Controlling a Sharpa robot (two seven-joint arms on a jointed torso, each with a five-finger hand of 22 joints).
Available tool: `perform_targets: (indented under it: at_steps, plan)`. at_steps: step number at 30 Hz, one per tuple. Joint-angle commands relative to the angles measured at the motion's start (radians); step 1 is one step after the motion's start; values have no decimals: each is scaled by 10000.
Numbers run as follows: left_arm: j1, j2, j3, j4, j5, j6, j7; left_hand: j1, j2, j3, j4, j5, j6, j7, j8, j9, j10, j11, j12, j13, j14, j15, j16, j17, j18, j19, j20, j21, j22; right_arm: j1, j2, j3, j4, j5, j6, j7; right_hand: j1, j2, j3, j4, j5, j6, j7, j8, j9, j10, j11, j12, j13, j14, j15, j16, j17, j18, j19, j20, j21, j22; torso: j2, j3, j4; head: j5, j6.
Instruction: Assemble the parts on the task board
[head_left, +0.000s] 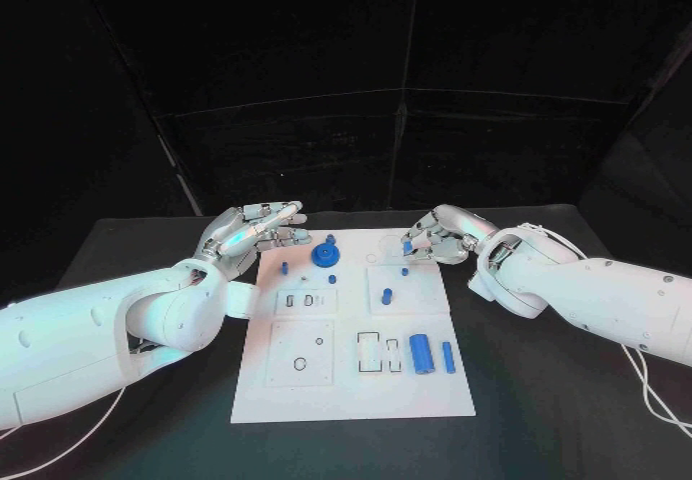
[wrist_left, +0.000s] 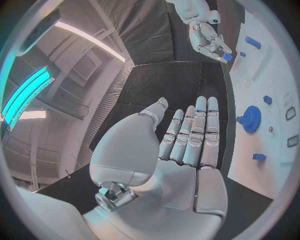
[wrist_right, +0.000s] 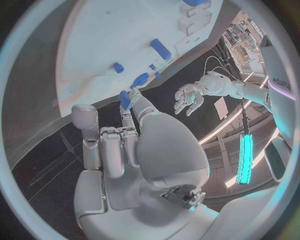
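Note:
The white task board (head_left: 433, 395) lies in the middle of the black table. On its far part a blue gear (head_left: 326, 255) sits near small blue pegs (head_left: 284, 267). A thick blue cylinder (head_left: 421, 353) and a thinner one (head_left: 449, 356) lie toward its near right. My right hand (head_left: 437, 238) hovers over the board's far right edge and pinches a small blue part (wrist_right: 125, 99) at its fingertips; the left wrist view also catches that blue part (wrist_left: 226, 56). My left hand (head_left: 257, 232) is raised beside the board's far left corner, fingers straight, holding nothing. The gear (wrist_left: 251, 118) lies just beyond its fingertips (wrist_left: 201, 102).
More small blue pieces (head_left: 387, 295) lie mid-board beside empty slots (head_left: 300, 300) and rectangular recesses (head_left: 378, 352). Bare black table (head_left: 562, 400) surrounds the board, and a dark curtain closes off the back.

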Motion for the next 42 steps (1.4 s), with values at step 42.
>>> perform_targets:
  at_steps: [42]
  plan:
    - [123, 294, 10, -359, -51, -221, 302, 0, 38, 44, -109, -13, 49, 389, -61, -7, 14, 13, -53, -7, 31, 36, -102, 6, 34, 47, -7, -69, -33, -490, 3674, -3, 218, -2149, 763, -3715, -290, 18, 291, -76, 334, 212, -164, 10, 6, 363, -53, -102, 1684, 948, -64, -5, 2049, -13, -33, -33, -82, -114, -77, -47, 2, 1104, -431]
